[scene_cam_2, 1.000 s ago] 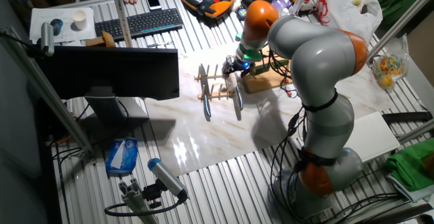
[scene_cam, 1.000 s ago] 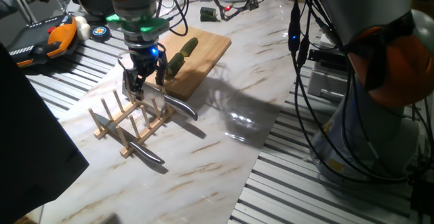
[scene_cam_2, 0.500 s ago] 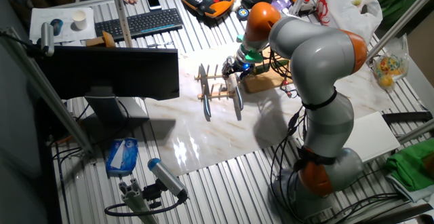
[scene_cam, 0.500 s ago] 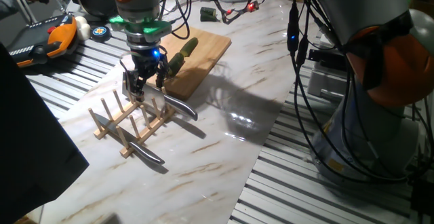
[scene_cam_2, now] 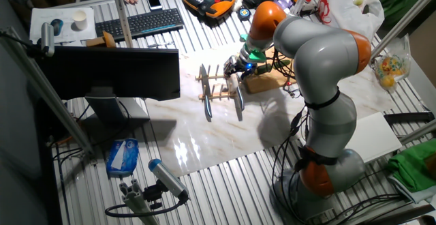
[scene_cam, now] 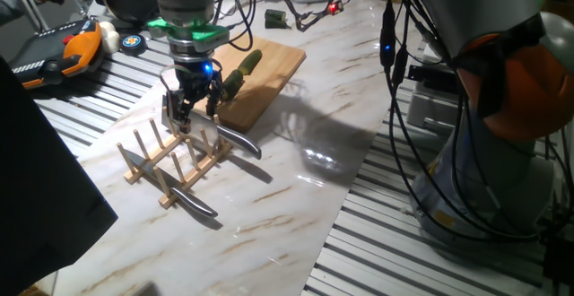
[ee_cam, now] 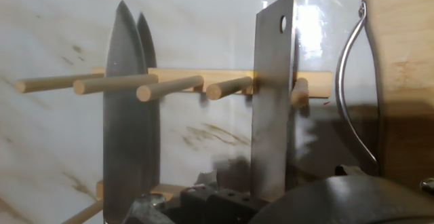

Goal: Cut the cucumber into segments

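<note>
On wooden rack point(scene_cam: 170, 166): 2 knives point(ee_cam: 129, 115); 1 cucumber point(scene_cam: 240, 72) on board point(scene_cam: 260, 85).

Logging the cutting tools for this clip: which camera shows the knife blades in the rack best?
The hand view: the pointed blade and the cleaver stand large between the rack's pegs. Both fixed views show only small grey blades, partly behind the gripper.

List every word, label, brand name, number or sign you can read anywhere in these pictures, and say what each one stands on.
No text can be read in any view.
The keyboard keys: too small to read.
The round blue and yellow disc: its marking is blurred.
The orange and black handset: no legible label.
The knives in the wooden rack: bare metal, no brand mark visible.
</note>
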